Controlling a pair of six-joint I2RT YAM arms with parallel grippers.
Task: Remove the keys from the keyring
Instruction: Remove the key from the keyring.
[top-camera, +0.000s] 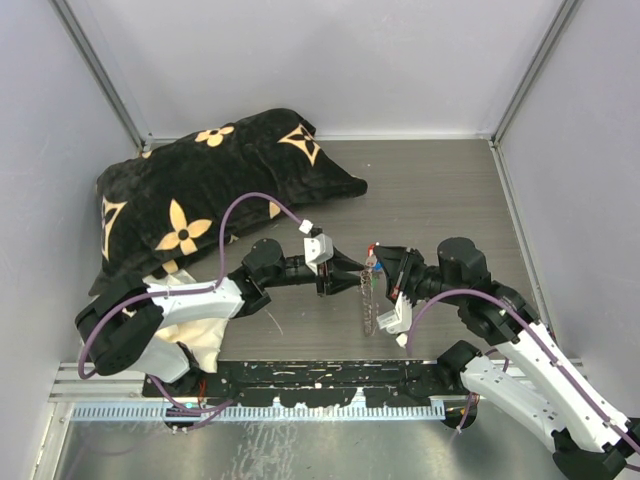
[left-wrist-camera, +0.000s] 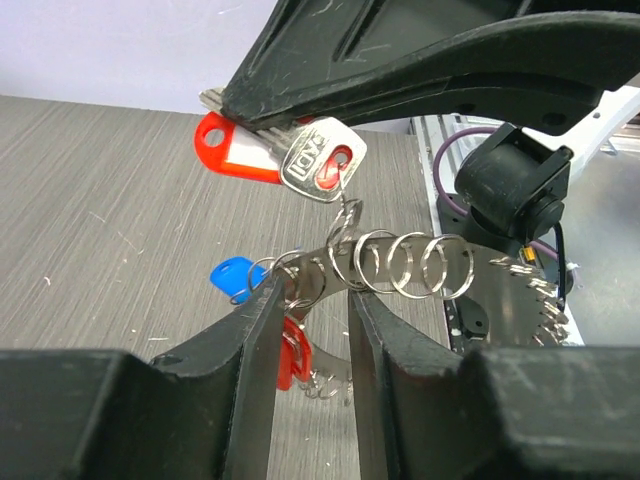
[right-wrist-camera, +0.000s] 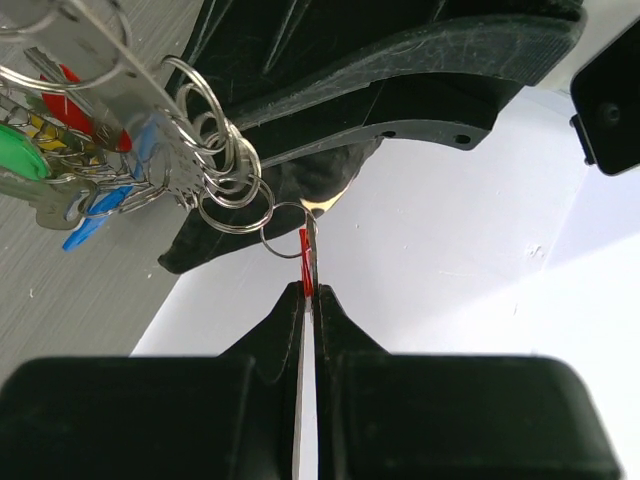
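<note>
Silver keyring (top-camera: 369, 295): position and grip? (Supervisor)

It appears raised off the table (top-camera: 440, 190), hanging between the two grippers ahead of the arm bases. Left gripper (left-wrist-camera: 315, 290) is opening around the keyring's coil, with small split rings fanned just beside its fingers. Right gripper (right-wrist-camera: 312, 290) is pressed together on one key (left-wrist-camera: 322, 160), which has a silver head with a red insert and shows edge-on in the right wrist view. That key hangs from a single small ring. (Inspector)

Handling? (Supervisor)

Judged light, thin and springy. The coil should flex rather than resist, and bare metal may slip between hard pads. The other keys (right-wrist-camera: 95, 220), with green, blue and red heads, dangle in a bunch and are likely to swing. Best hold: flat on a key's head, as the right gripper has it, with the coil braced close to that ring. Risk: the ring twists instead of opening. (Inspector)

Containers? (Supervisor)

None in view, so freed keys have only the table to land on. Black cushion (top-camera: 230, 170) lies well apart, far left. (Inspector)
</note>
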